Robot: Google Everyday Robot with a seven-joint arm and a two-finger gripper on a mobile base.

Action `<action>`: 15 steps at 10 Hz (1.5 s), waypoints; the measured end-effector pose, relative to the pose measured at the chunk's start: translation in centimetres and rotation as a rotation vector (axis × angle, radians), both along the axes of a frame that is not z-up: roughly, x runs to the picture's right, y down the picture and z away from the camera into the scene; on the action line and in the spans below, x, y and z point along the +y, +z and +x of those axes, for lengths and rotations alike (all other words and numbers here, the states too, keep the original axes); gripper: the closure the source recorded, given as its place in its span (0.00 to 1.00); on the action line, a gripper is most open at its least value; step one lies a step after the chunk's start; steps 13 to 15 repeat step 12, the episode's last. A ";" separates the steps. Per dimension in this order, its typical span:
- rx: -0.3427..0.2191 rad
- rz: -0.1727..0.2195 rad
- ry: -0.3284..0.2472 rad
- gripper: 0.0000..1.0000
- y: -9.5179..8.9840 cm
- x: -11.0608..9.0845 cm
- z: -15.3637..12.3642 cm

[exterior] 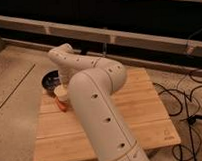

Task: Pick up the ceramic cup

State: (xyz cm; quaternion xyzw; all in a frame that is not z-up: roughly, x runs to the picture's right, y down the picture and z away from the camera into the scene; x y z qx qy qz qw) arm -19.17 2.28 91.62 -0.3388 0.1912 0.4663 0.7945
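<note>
Your gripper (66,97) sits hidden behind the arm (95,100), right beside 1 cup (60,92) near the table's (146,118) left edge, just in front of the dark bowl (50,79); its grip can't be judged.

Ceramic cup (60,92): small, cream-white, round, plain rim, pale tan inside. Upright, mouth up. Sits left of frame centre, near the left edge of the wooden tabletop (145,108). Its right side is hidden behind the arm. Gripper (65,104) at the cup, mostly hidden.
</note>
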 end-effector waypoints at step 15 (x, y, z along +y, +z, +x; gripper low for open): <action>-0.136 0.172 0.015 1.00 -6.4 -5.3 -3.3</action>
